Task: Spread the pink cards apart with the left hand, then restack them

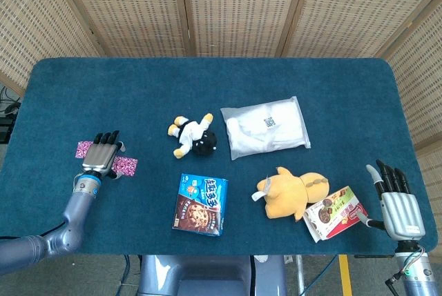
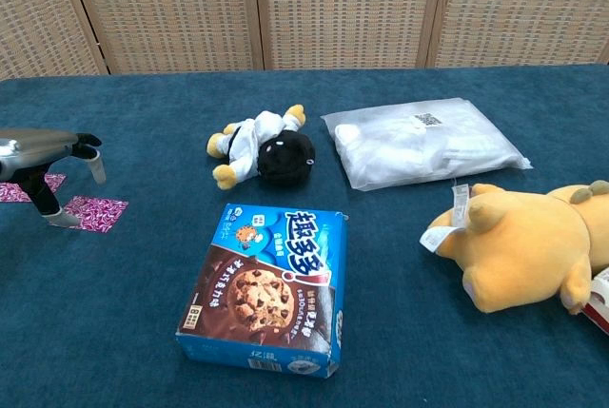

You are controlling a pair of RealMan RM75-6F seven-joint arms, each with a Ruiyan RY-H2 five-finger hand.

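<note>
Left hand [image 1: 101, 156] hovers palm-down, fingers apart and stretched forward, gripping nothing; in the chest view one fingertip [image 2: 59, 221] points down onto the near pink card [image 2: 91, 212], though whether it truly presses there I cannot tell; this card lies under and just to the right of the hand, and the other pink card [image 1: 83, 148] pokes out at the hand's left edge, so the two cards lie apart with the hand spanning the gap between them; both rest flat on the blue tabletop [image 1: 138, 89].

Right hand [image 1: 398, 203] sits far off at the opposite near corner, fingers spread and pointing up the tabletop, holding nothing; just to its left lies a red and white snack box [image 1: 335, 213], and beside that a yellow plush toy [image 1: 291, 193] on its side.

Further right of the left hand, at the near edge, a blue cookie box [image 1: 200, 204] lies flat; beyond it sprawls a small doll [image 1: 193, 134] in white with a black head; next to the doll, further right again, rests a white plastic bag [image 1: 266, 127].
</note>
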